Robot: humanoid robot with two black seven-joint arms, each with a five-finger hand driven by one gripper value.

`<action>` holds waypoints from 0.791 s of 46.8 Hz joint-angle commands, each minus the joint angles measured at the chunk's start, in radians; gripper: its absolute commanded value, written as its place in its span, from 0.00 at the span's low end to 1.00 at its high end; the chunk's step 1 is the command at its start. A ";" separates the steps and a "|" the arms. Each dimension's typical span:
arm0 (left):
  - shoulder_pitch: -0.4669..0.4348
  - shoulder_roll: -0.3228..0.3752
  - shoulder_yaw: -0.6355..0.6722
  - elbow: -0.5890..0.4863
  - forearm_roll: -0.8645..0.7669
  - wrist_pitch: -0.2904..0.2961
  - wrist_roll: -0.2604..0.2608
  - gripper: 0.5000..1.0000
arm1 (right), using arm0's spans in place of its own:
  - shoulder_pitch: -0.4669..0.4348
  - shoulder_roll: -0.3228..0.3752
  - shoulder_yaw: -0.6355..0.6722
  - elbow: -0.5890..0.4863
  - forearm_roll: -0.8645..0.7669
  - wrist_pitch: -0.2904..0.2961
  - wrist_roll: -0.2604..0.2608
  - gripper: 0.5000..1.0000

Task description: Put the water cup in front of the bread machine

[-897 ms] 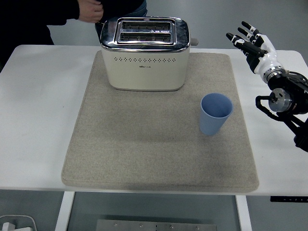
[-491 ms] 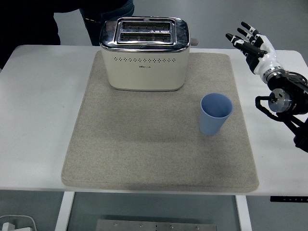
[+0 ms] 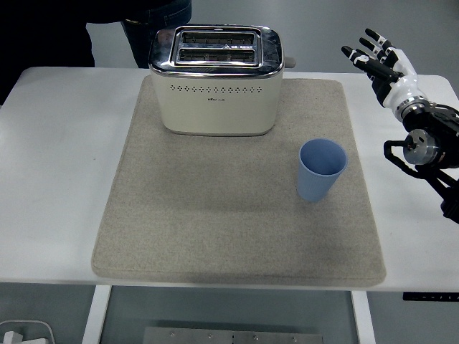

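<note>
White table (image 3: 57, 179) carries grey felt mat (image 3: 215, 236). Cream toaster (image 3: 215, 80) upright at mat's 12 o'clock edge, slots up. Blue water cup (image 3: 321, 169) upright on mat, at toaster's 4 o'clock, well apart from it. Right hand (image 3: 384, 66) raised at cup's 1 o'clock, fingers spread wide, holding nothing. Person's dark clothing (image 3: 86, 18) at 11 o'clock behind table.

toaster (image 3: 216, 86), small front logo, seemingly unreadable
</note>
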 commanded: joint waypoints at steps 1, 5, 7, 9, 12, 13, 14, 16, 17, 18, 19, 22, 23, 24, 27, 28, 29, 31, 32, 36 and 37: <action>0.000 0.000 0.000 -0.001 0.000 0.000 0.000 1.00 | -0.002 0.000 0.000 0.000 0.000 0.000 0.004 0.83; -0.001 0.000 0.000 0.000 0.000 0.000 0.000 1.00 | -0.003 -0.003 0.000 0.005 -0.002 0.006 0.007 0.83; 0.000 0.000 0.000 0.000 0.000 0.000 0.000 1.00 | -0.003 -0.009 -0.002 0.015 -0.012 0.006 0.012 0.83; 0.000 0.000 0.000 0.000 0.000 0.000 0.000 1.00 | -0.006 -0.024 -0.005 0.034 -0.014 0.008 0.018 0.83; 0.000 0.000 0.000 -0.001 0.000 0.000 0.000 1.00 | -0.008 -0.050 -0.006 0.049 -0.015 0.012 0.024 0.83; 0.000 0.000 0.000 0.000 0.000 0.000 0.000 1.00 | -0.008 -0.054 -0.006 0.051 -0.015 0.014 0.026 0.83; 0.000 0.000 0.000 -0.001 0.000 0.000 0.000 1.00 | -0.008 -0.055 -0.008 0.051 -0.017 0.014 0.026 0.83; 0.000 0.000 0.000 0.000 0.000 0.000 0.000 1.00 | -0.008 -0.058 -0.009 0.051 -0.017 0.014 0.027 0.83; 0.000 0.000 0.000 0.000 0.000 0.000 0.000 1.00 | -0.008 -0.060 -0.009 0.051 -0.017 0.014 0.027 0.83; 0.000 0.000 0.000 0.000 0.000 0.000 0.000 1.00 | -0.008 -0.061 -0.011 0.051 -0.017 0.014 0.027 0.83; 0.000 0.000 0.000 -0.001 0.000 0.000 0.000 1.00 | -0.008 -0.064 -0.012 0.052 -0.017 0.015 0.027 0.83; 0.000 0.000 0.000 -0.001 0.000 0.000 0.000 1.00 | -0.009 -0.084 -0.023 0.052 -0.018 0.017 0.027 0.83; 0.000 0.000 0.000 -0.001 0.000 0.002 0.000 1.00 | -0.014 -0.095 -0.023 0.054 -0.020 0.020 0.027 0.83; 0.000 0.000 0.000 0.000 0.000 0.000 0.000 1.00 | -0.018 -0.104 -0.023 0.057 -0.023 0.022 0.029 0.83; 0.000 0.000 0.000 -0.001 0.000 0.000 0.000 1.00 | -0.040 -0.138 -0.023 0.084 -0.041 0.032 0.029 0.83; 0.000 0.000 0.000 0.000 0.000 0.000 0.000 1.00 | -0.046 -0.153 -0.023 0.100 -0.047 0.037 0.029 0.83; 0.000 0.000 0.000 0.000 0.000 0.000 0.000 1.00 | -0.051 -0.168 -0.023 0.115 -0.052 0.040 0.030 0.83; -0.001 0.000 0.000 -0.001 0.000 0.000 0.000 1.00 | -0.061 -0.201 -0.023 0.147 -0.060 0.041 0.030 0.83; 0.000 0.000 0.000 -0.001 0.000 0.000 0.000 1.00 | -0.069 -0.216 -0.023 0.162 -0.063 0.041 0.030 0.83; 0.000 0.000 0.000 0.000 0.000 0.000 0.000 1.00 | -0.100 -0.265 -0.023 0.215 -0.075 0.045 0.046 0.83; 0.000 0.000 0.000 0.000 0.000 0.000 0.000 1.00 | -0.107 -0.277 -0.023 0.225 -0.083 0.046 0.050 0.83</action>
